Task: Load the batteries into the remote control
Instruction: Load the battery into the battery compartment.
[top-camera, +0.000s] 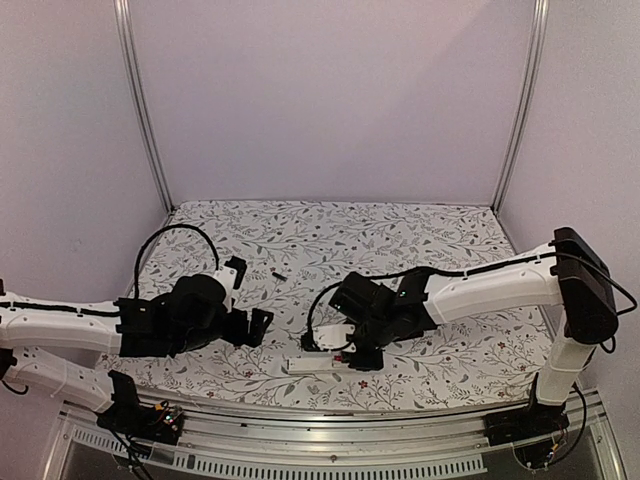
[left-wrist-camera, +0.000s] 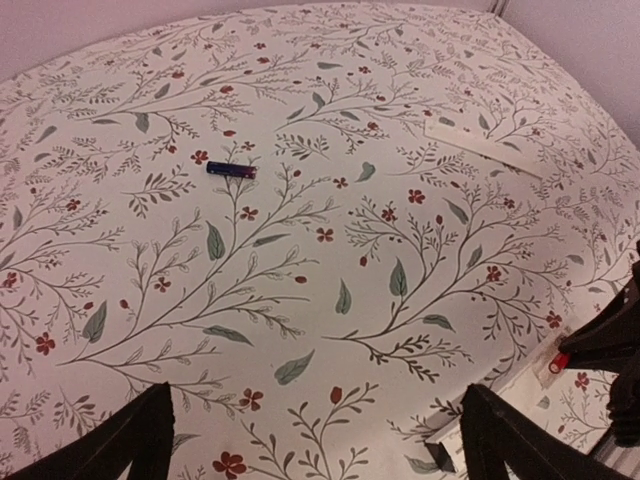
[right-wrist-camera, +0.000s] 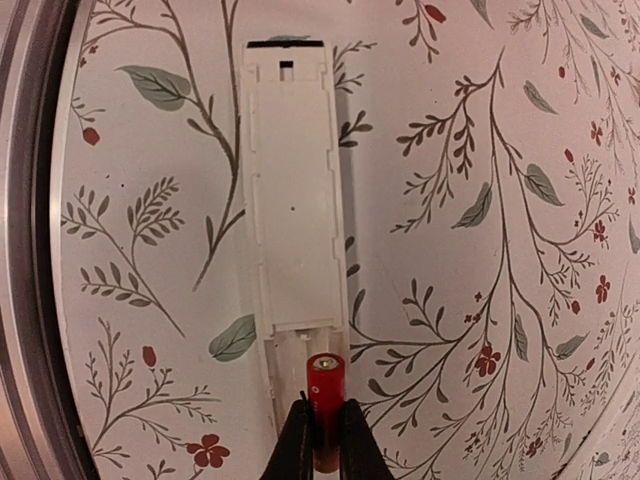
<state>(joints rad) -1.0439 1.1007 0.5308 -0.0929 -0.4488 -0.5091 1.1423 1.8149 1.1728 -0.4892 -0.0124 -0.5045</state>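
Pinching the red battery (right-wrist-camera: 325, 385) at bottom centre, your right claw (right-wrist-camera: 322, 428) could seat it crooked in the remote (right-wrist-camera: 293, 200) if tilted; left claw (left-wrist-camera: 315, 415) gapes wide, empty.

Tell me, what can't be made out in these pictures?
- Right wrist view: the red battery has its lower end behind the right gripper; whether it is seated in the remote control is unclear.
- Top view: that gripper covers the remote's right end.
- Left wrist view: the black battery is too small to show its terminals.
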